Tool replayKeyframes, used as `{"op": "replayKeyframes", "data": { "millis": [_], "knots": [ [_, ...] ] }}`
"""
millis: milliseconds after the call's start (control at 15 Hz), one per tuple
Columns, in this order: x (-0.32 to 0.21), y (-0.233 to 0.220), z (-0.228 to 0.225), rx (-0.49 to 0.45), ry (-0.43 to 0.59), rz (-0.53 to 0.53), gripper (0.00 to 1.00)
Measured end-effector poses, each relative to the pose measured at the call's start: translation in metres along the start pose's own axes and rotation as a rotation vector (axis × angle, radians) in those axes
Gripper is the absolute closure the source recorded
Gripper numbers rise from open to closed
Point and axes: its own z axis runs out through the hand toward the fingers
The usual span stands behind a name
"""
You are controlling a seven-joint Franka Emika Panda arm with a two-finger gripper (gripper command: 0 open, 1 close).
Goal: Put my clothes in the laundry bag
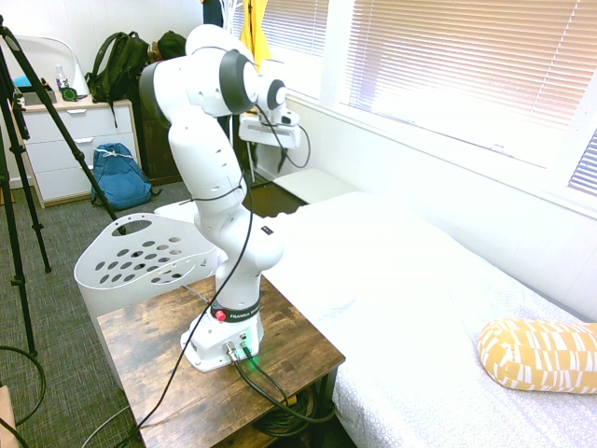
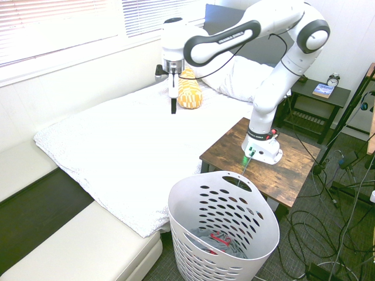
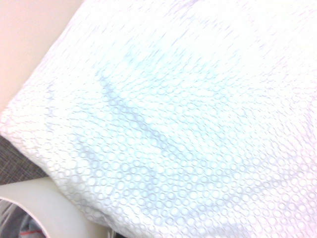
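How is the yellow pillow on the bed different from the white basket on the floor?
The yellow pillow is soft-looking with a white pattern; the white basket is plain white with rows of oval holes. The pillow lies on the bed; the basket stands upright on the floor beside it. The basket is bigger and open on top, with grey clothes inside; the pillow holds nothing. Neither is touched by the gripper.

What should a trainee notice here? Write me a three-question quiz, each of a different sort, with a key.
1. True or false: the clothes lie inside the laundry basket.
2. The gripper hangs over: A the bed; B the laundry basket; C the wooden table.
3. Fill in: the patterned pillow on the bed is ____ in colour.

Key: 1 true; 2 A; 3 yellow.
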Motion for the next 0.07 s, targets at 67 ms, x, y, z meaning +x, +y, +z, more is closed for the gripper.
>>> {"op": "replayKeyframes", "data": {
  "millis": [67],
  "knots": [
    [0.0302, 0.0174, -0.0006, 0.002, 0.003, 0.048, 0.00]
  ]
}}
